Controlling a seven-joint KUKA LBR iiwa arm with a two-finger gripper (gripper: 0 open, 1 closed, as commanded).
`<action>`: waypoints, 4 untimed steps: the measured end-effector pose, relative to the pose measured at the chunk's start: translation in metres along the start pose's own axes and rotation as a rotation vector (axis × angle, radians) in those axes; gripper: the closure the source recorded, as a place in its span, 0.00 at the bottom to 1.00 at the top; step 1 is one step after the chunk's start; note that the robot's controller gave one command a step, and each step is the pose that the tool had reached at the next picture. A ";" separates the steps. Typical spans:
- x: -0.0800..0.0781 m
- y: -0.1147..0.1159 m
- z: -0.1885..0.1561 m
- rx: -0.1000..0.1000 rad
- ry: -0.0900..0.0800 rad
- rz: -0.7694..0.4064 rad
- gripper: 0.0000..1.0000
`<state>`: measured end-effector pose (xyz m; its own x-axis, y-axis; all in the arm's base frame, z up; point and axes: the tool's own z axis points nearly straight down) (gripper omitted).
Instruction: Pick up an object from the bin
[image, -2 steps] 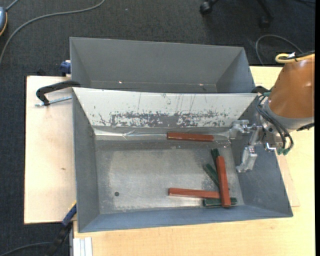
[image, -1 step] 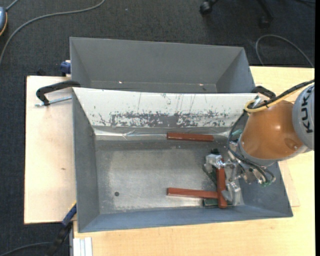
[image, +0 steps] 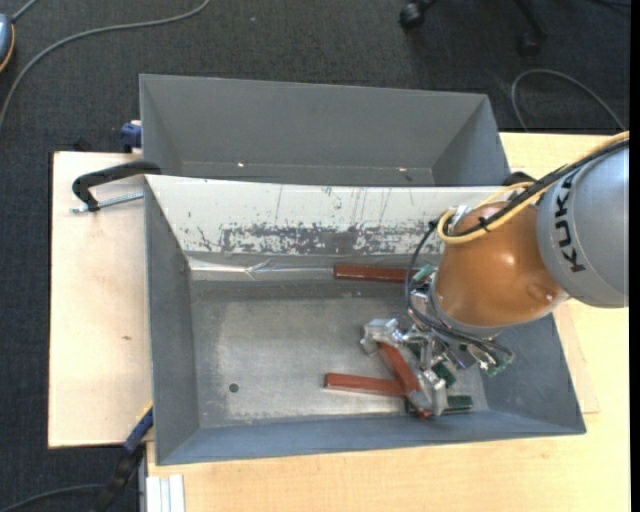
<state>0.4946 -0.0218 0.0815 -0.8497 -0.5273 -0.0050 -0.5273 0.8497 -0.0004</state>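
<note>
Hovering by the front right corner of the bin (image: 168, 330), the gripper (image: 407, 357) has its fingers (image: 380, 331) apart over a slim, flat red-brown stick (image: 409, 380).

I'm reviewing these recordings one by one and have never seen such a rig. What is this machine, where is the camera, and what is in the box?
The one camera looks down from above, a little to one side, on a grey metal bin. The grey and orange bulk coming in from the right is a robot arm; the orange cover belongs to it. At its tip is the gripper, the part that grasps, low over the right front of the bin's floor. Three flat reddish-brown sticks lie in the bin: the back stick by the rear wall, the floor stick left of the gripper, and the slanted stick right at the gripper. A small green piece lies beside it. Whether anything is held cannot be told.
</note>
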 end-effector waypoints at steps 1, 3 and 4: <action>-0.016 -0.043 0.009 0.001 0.002 0.027 0.00; 0.036 -0.049 0.008 -0.004 0.005 -0.443 0.00; 0.034 -0.060 0.010 0.002 -0.002 -0.343 0.00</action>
<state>0.4976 -0.0903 0.0711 -0.6227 -0.7824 -0.0063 -0.7824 0.6228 -0.0040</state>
